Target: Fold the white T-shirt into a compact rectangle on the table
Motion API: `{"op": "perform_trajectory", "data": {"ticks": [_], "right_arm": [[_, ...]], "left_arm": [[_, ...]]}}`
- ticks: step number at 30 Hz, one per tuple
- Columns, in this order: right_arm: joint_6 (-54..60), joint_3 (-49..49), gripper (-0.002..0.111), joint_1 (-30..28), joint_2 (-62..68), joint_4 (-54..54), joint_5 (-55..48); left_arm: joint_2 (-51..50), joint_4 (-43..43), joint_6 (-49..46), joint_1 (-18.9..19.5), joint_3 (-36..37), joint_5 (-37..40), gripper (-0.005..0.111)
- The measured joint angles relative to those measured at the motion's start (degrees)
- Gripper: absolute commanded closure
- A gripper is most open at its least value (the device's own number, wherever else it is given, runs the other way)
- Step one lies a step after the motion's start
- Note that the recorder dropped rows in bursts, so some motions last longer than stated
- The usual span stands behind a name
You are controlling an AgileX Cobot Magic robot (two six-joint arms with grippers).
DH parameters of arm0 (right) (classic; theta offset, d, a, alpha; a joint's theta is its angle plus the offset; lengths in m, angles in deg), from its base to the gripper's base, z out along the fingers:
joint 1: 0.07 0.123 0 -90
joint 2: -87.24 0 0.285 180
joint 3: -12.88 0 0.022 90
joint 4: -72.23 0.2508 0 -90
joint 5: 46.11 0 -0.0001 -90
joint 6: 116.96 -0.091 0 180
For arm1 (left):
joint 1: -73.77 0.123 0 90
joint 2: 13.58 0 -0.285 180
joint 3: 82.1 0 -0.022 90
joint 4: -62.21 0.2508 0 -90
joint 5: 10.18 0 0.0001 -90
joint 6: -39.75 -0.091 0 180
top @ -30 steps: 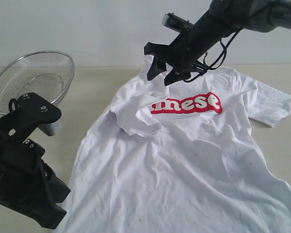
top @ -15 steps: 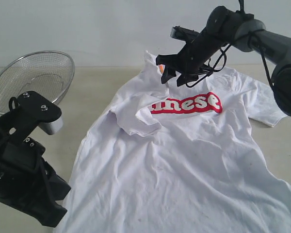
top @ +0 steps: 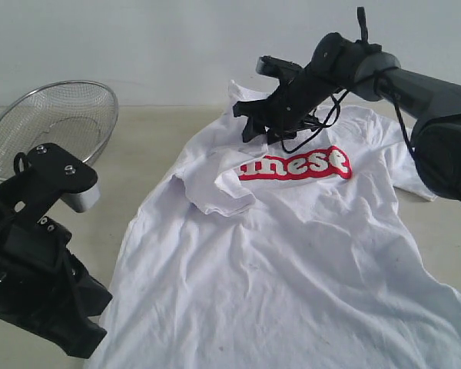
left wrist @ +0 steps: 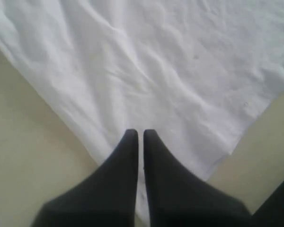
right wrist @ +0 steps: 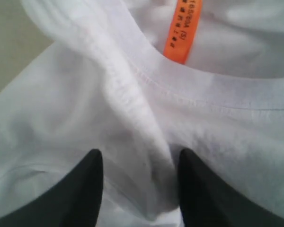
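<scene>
One white T-shirt (top: 292, 254) lies spread chest-up on the table (top: 154, 146), with one sleeve folded over the start of the lettering. The right gripper (right wrist: 137, 158) stands partly open at the collar, its fingers straddling a raised ridge of cloth near the orange neck tag (right wrist: 182, 28). The left gripper (left wrist: 138, 135), fully closed and empty, hangs over the shirt's edge.

Looks like a robotics lab bench from where I work: a plain pale table (top: 154, 138) under me, a blank white wall (top: 138, 46) behind it, my black left arm (top: 38, 261) with screw heads showing, my black right arm (top: 422, 84), and one wire-mesh strainer (top: 54, 123) off to the left.
</scene>
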Motion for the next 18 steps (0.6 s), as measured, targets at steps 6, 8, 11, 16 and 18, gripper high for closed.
{"op": "perform_trajectory", "data": {"ticks": [6, 8, 11, 16, 18], "right_arm": [[1.1, 0.0, 0.108, 1.0, 0.3, 0.2, 0.8], [1.1, 0.0, 0.108, 1.0, 0.3, 0.2, 0.8], [1.1, 0.0, 0.108, 1.0, 0.3, 0.7, 0.8], [2.4, 0.0, 0.108, 1.0, -0.4, 4.9, 0.8], [4.0, 0.0, 0.108, 1.0, -1.3, 8.6, 1.2]], "left_arm": [[0.0, 10.5, 10.0, 0.0, 0.0, 2.1, 0.102], [0.1, 16.7, 16.2, 0.0, 0.0, 4.5, 0.102], [0.1, 26.2, 26.0, 0.0, 0.0, 8.4, 0.102], [0.1, 35.3, 35.9, 0.0, 0.0, 12.2, 0.102], [0.1, 35.8, 36.8, 0.0, 0.0, 12.4, 0.102]]}}
